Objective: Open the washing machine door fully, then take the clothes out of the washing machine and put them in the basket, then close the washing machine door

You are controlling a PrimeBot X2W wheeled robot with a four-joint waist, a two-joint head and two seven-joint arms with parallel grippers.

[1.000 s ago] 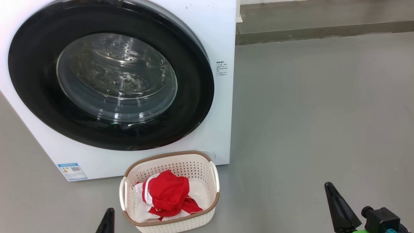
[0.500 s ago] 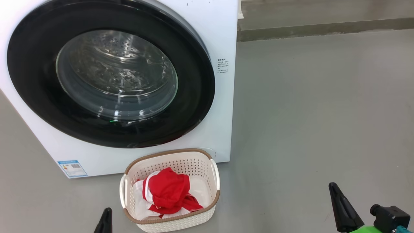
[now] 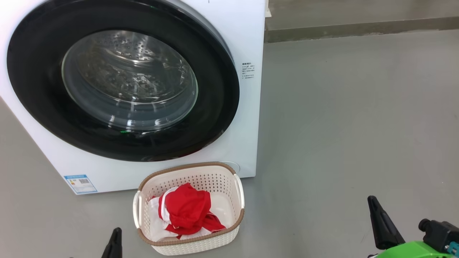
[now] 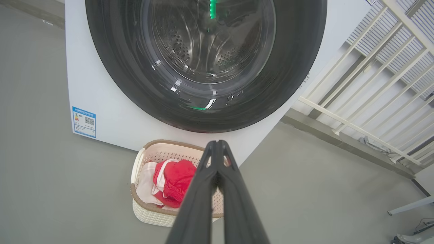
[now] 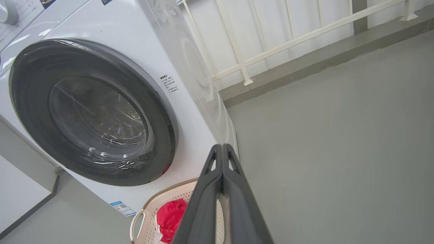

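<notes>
The left gripper (image 4: 217, 145) has its two long dark fingers pressed together at the tips, and nothing is between them. In the head view its closed tip rises from the bottom edge, just left of the basket (image 3: 215, 179) and not touching it.

The right gripper (image 5: 222, 147) is closed the same way, its fingers meeting toward the tips with nothing gripped. In the head view it sits at the lower right over bare grey floor (image 3: 340, 125), well apart from the basket, with a bright green part of the wrist (image 3: 412, 251) behind it.

The basket is cream-white and perforated, with a brown woven-look rim and white side handles. It stands on the floor just in front of the lower right part of the washing machine (image 3: 247, 36). The clothes (image 3: 186, 209) lie inside it, a bright red bundle resting on white fabric.

Behind the basket, the washing machine door (image 3: 36, 89) is closed flat against the white front. Its wide glossy black rim surrounds a bulging clear window, and the perforated steel drum (image 3: 129, 79) shows through the glass. A small green glint reflects low on the door. A small blue label (image 3: 80, 183) sits at the washer's lower left corner. Beyond the machine, the wrist views show a white railing (image 4: 373, 84) above a low concrete kerb.
</notes>
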